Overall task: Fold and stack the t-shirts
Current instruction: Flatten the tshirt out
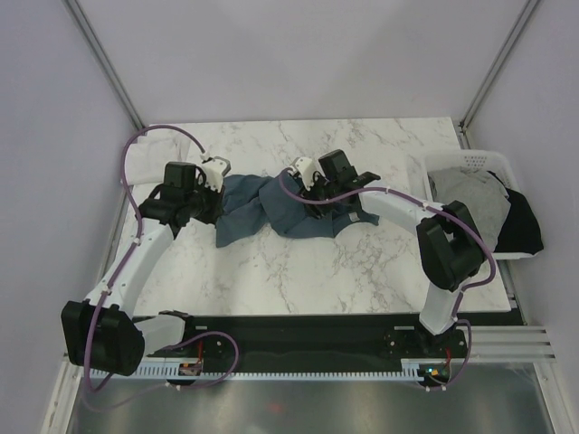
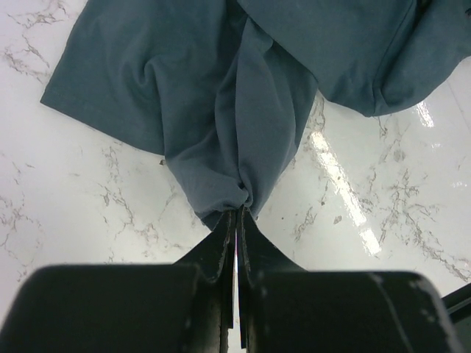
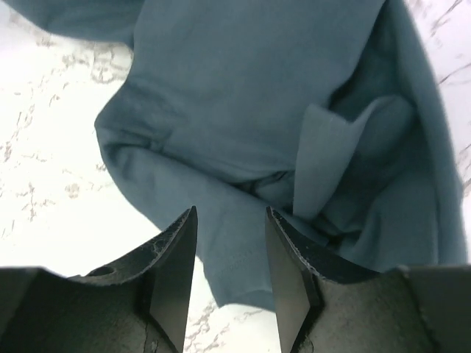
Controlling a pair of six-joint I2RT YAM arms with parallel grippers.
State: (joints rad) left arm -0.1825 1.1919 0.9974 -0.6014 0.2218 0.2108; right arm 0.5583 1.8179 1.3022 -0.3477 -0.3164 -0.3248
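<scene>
Slate-blue t-shirt (image 1: 268, 215) pinched in the left hand (image 2: 237, 215) (arm outstretched), right hand (image 3: 230, 220) parted above it.

The left arm (image 1: 136, 262) stretches forward from its base, its left gripper (image 2: 237, 215) pinched tight on a gathered fold of the slate-blue t-shirt (image 2: 221, 110). The right arm (image 1: 398, 206) bends inward at the elbow, its right gripper (image 3: 230, 220) pointing down (fingers parted, a clear gap between them)

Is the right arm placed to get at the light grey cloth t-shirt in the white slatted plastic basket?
No: the right gripper is open and empty, but it is over the slate-blue t-shirt, away from the basket on that arm's side.
</scene>
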